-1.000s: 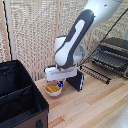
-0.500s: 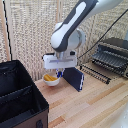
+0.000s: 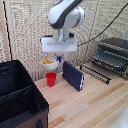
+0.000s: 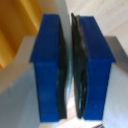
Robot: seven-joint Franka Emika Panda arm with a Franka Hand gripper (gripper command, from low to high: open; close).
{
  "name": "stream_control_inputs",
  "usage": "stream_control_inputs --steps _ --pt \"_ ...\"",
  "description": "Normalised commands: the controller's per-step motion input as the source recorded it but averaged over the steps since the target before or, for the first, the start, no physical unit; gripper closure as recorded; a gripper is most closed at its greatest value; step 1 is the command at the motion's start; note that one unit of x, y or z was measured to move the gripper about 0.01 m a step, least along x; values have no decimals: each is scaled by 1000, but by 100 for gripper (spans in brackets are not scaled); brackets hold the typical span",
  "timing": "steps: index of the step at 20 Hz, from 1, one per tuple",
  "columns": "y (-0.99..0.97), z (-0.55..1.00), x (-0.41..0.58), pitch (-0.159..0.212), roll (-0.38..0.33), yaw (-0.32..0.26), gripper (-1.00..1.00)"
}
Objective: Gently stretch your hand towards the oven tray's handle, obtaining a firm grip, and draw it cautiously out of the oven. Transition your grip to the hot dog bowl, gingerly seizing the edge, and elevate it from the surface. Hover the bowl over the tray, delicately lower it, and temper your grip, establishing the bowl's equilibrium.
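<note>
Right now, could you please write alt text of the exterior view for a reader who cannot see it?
A white robot arm's end effector holds the hot dog bowl by its rim, lifted above a red cup on a wooden table. A dark blue slab stands beside them; the oven, its tray pulled out, is at the exterior view's right.

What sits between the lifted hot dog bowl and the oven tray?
In the exterior view, the dark blue slab stands tilted on the wooden table, between the hot dog bowl held up by the claw and the pulled-out oven tray.
</note>
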Motion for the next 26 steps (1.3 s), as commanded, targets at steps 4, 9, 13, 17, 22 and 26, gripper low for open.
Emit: stream_control_inputs --steps 4,9,13,17,22,26 --pt "-328 841 410 152 -13 -246 100" --pt "-437 850 425 121 -21 -216 100" --pt "-571 711 418 60 -92 -151 100" --pt "-640 413 260 58 -179 -92 100" --pt "-705 143 66 46 -245 -34 100" --pt "-734 0 0 11 -288 -1 100"
